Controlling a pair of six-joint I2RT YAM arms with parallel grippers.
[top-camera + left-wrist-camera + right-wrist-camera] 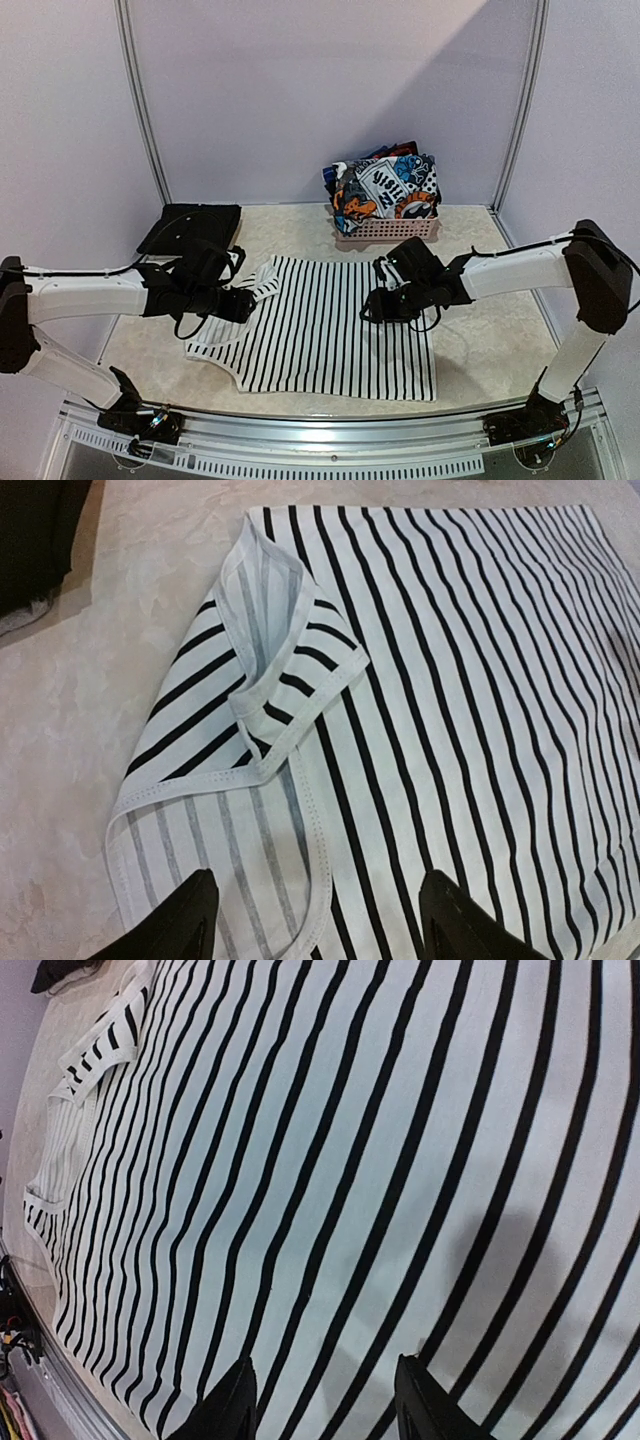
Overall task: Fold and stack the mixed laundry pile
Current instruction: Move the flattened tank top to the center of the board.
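A white garment with thin black stripes (pixel 330 335) lies spread flat on the table's middle. Its left side, with a white-edged armhole (pixel 290 695), is folded in over the body. My left gripper (pixel 248 302) hovers over that folded edge, jaws apart, the hem between the fingertips (pixel 195 915) but not pinched. My right gripper (pixel 376 306) hangs over the upper right part of the striped cloth (pixel 330 1160), open as well, with only flat fabric below its fingers (pixel 232 1400). More of the laundry pile, a blue-orange-white-black print (pixel 385 185), sits in the basket.
A pink latticed basket (pixel 388 233) stands at the back, just beyond the striped garment. A flat black garment (pixel 190 228) lies at the back left, also seen as a dark corner (pixel 35 535). The table's front rail (pixel 320 430) runs close below the garment.
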